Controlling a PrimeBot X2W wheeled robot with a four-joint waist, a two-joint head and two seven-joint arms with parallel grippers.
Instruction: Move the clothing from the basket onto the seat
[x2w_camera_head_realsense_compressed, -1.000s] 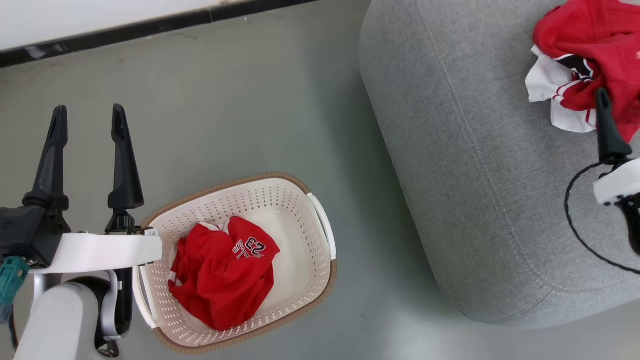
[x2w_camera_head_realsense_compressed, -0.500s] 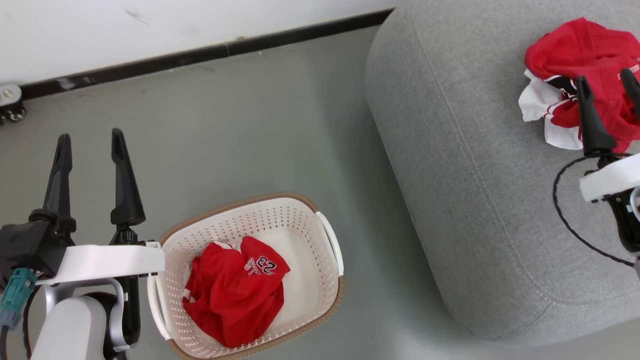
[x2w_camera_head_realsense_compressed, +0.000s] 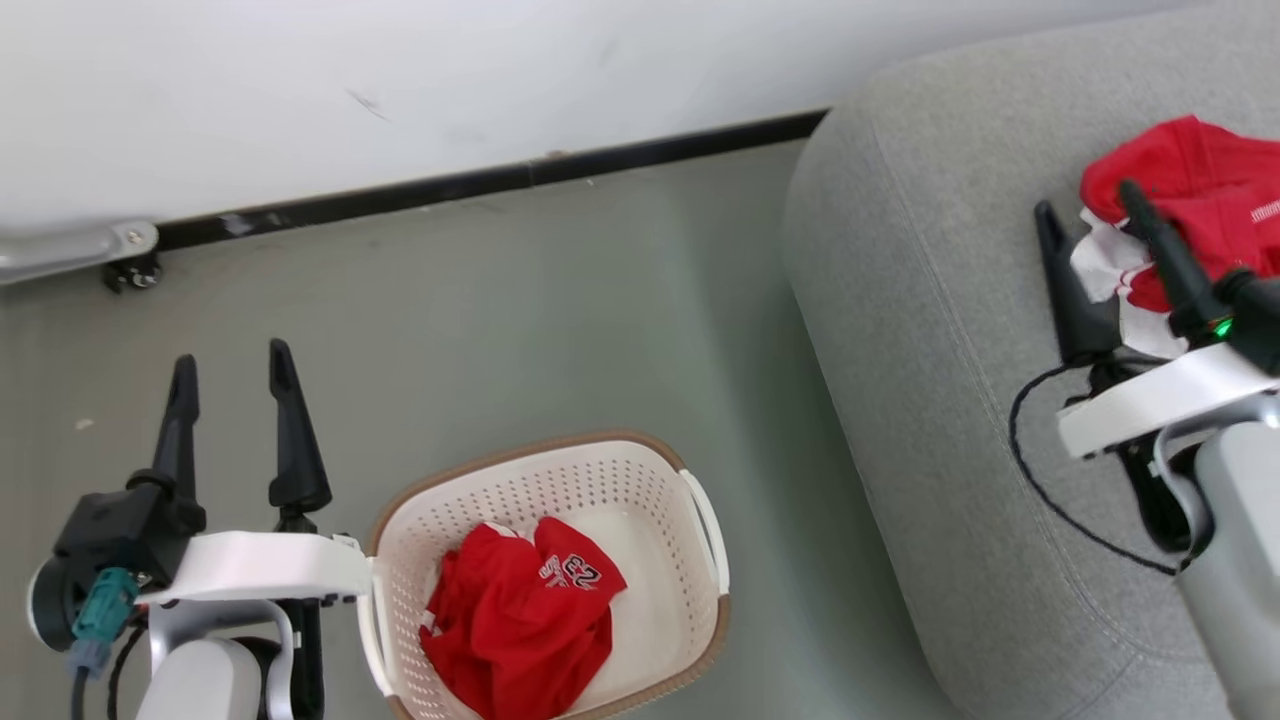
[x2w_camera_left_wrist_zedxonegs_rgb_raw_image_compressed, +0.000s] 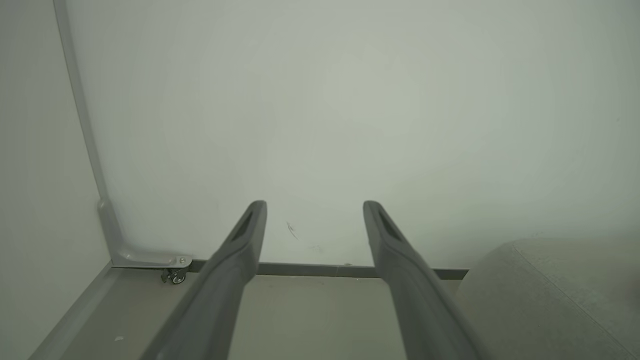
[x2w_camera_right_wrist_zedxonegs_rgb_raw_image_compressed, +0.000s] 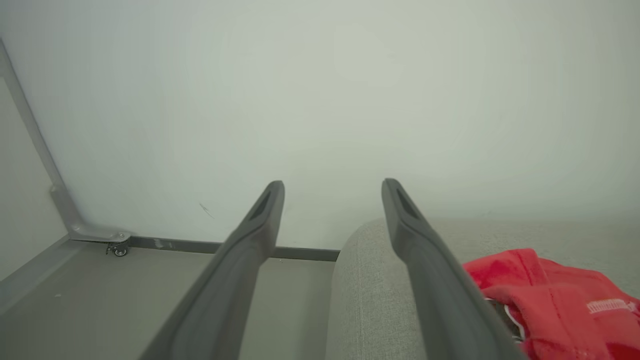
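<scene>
A crumpled red jersey (x2w_camera_head_realsense_compressed: 525, 625) with a white "23" print lies in the cream basket (x2w_camera_head_realsense_compressed: 690, 640) on the floor at the bottom middle of the head view. More red and white clothing (x2w_camera_head_realsense_compressed: 1195, 195) is heaped on the grey seat (x2w_camera_head_realsense_compressed: 930, 330) at the right; the same heap (x2w_camera_right_wrist_zedxonegs_rgb_raw_image_compressed: 555, 305) shows in the right wrist view. My right gripper (x2w_camera_head_realsense_compressed: 1088, 196) hangs open above the seat beside the heap, nothing between its fingers. Left of the basket, my left gripper (x2w_camera_head_realsense_compressed: 232, 362) is open and empty over the floor. Its fingers (x2w_camera_left_wrist_zedxonegs_rgb_raw_image_compressed: 240, 265) point at the wall.
A white wall with a black skirting strip (x2w_camera_head_realsense_compressed: 480, 185) runs along the back. A grey metal bracket with a small castor (x2w_camera_head_realsense_compressed: 125, 265) stands at the wall's left end. Grey floor (x2w_camera_head_realsense_compressed: 560, 320) lies between basket, wall and seat.
The head camera has tilted up, so the whole picture slid down and more wall shows. The right gripper has drawn back left off the heap, both fingers now visible and apart.
</scene>
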